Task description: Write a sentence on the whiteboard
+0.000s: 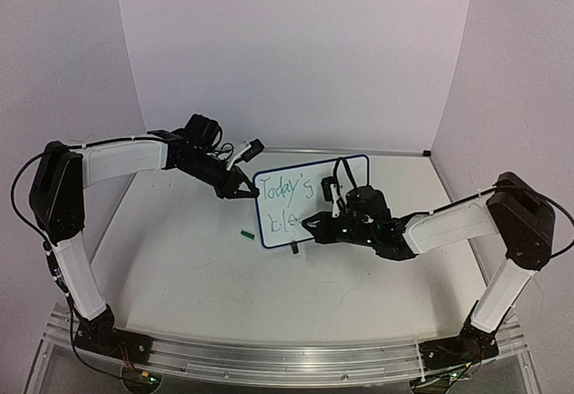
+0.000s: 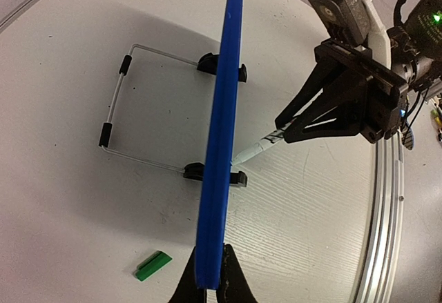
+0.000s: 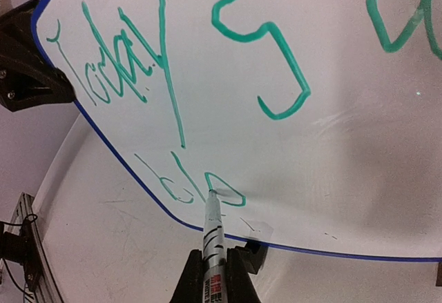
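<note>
Blue-rimmed whiteboard stands toward the bench's far edge. It looks light, stiff and tippy, best steadied by its rim, where the left gripper pinches it. The right gripper clamps the marker, tip on the sentence.

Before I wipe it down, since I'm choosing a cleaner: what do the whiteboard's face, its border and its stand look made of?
Whiteboard face: smooth, slightly shiny white, likely melamine or coated steel; the look leaves that open. Border: solid matte blue, probably plastic. Stand: thin, silvery bent wire, evidently metal, with black sleeves, perhaps rubber.
</note>
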`<state>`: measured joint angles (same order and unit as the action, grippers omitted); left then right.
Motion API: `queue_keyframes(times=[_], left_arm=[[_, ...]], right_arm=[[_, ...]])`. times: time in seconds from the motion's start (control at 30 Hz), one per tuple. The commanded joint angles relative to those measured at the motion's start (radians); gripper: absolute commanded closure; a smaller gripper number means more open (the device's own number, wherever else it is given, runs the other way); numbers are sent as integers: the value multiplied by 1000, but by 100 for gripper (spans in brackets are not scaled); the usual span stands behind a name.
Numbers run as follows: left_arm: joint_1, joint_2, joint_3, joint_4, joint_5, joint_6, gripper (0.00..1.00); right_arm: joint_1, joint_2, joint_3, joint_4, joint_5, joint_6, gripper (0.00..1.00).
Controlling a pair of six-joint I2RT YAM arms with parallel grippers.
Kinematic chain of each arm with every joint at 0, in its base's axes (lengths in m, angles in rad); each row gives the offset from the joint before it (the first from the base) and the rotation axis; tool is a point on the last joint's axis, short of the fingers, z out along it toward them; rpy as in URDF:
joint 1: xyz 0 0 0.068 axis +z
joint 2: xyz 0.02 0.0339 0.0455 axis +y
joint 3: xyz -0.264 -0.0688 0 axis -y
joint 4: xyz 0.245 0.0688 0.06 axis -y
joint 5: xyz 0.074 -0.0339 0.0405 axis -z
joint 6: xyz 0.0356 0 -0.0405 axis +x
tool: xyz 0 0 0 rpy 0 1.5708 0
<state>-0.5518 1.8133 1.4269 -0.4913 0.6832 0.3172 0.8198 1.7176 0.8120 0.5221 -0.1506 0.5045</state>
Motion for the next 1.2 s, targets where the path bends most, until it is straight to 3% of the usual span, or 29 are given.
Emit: queue_keyframes(times=[0.0,0.43,0.83,1.17], left_arm=[[-3,-30,6,-30,-51,33,100],[-3,-29,6,-29,-50,33,100],[-3,-31,6,-29,-50,33,100],[-3,-30,4,-30,-51,33,100]], right_arm=[[-3,26,0,22,11,22,100],[-3,5,-60,23,55,40,100],[-2,-124,-90,18,94,20,100],[-4,-95,-65,12,111,19,100]])
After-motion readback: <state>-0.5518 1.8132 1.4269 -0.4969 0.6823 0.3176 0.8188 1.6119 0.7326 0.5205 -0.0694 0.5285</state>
